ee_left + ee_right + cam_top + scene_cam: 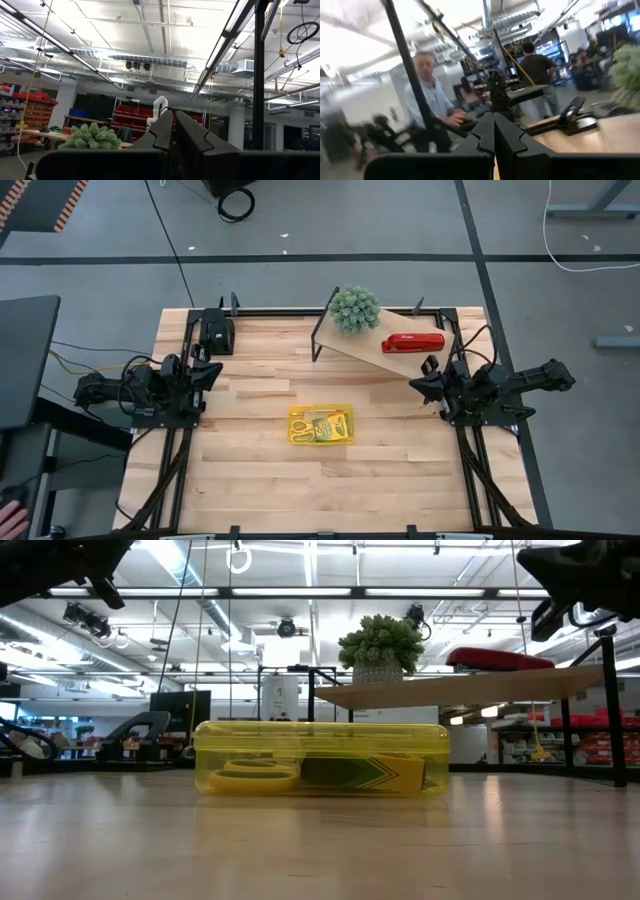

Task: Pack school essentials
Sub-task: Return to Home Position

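A yellow see-through case (320, 424) lies flat on the wooden table near its middle. Through its wall I see yellow-handled scissors (255, 776) and a green-and-yellow crayon box (360, 772). My left gripper (212, 372) is drawn back at the table's left edge, raised and shut, with nothing in it; its fingers meet in the left wrist view (173, 131). My right gripper (420, 383) hangs raised at the right edge, shut and empty (494, 131). Both are far from the case.
A raised wooden shelf (365, 350) at the far right carries a round green plant (355, 309) and a red stapler (412, 343). A black desk tool with an arched handle sits at the far left. People stand in the room beyond the table (427, 100).
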Tool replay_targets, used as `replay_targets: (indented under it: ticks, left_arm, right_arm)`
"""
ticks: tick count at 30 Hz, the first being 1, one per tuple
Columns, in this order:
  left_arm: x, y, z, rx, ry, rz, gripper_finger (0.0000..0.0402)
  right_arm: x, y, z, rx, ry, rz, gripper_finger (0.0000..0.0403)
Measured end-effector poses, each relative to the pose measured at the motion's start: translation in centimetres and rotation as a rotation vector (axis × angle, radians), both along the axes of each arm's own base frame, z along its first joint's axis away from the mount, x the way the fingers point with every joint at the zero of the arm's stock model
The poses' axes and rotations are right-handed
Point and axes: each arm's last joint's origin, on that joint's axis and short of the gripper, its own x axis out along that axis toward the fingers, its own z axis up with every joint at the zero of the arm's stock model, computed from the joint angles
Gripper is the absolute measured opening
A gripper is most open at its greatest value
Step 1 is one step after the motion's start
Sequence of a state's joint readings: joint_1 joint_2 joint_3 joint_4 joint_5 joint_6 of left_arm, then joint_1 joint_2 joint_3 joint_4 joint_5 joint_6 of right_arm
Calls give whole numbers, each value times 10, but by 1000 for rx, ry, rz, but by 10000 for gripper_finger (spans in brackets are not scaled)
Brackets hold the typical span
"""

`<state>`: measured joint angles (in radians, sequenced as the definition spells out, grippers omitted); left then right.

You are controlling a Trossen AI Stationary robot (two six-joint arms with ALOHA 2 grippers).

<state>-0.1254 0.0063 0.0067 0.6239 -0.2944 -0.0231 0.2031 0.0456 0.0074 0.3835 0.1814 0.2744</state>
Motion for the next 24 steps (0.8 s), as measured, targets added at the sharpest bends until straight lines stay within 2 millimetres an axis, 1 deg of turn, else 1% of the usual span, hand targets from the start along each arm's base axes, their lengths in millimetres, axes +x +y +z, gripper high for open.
replay_targets:
  ticks: [4, 9, 14, 20, 24]
  left_arm:
    - [0, 0, 0, 0, 0, 0, 23]
    - [0, 0, 0, 0, 0, 0, 31]
    - [0, 0, 0, 0, 0, 0, 36]
    - [0, 0, 0, 0, 0, 0, 27]
    - [0, 0, 0, 0, 0, 0, 23]
  right_arm:
    - [2, 0, -6, -146, 64, -38, 6]
    - [4, 1, -17, -168, 174, -38, 6]
    - [5, 1, -22, -256, 225, -60, 6]
    - [5, 0, -23, -290, 242, -84, 6]
    - [6, 0, -28, -250, 294, -67, 6]
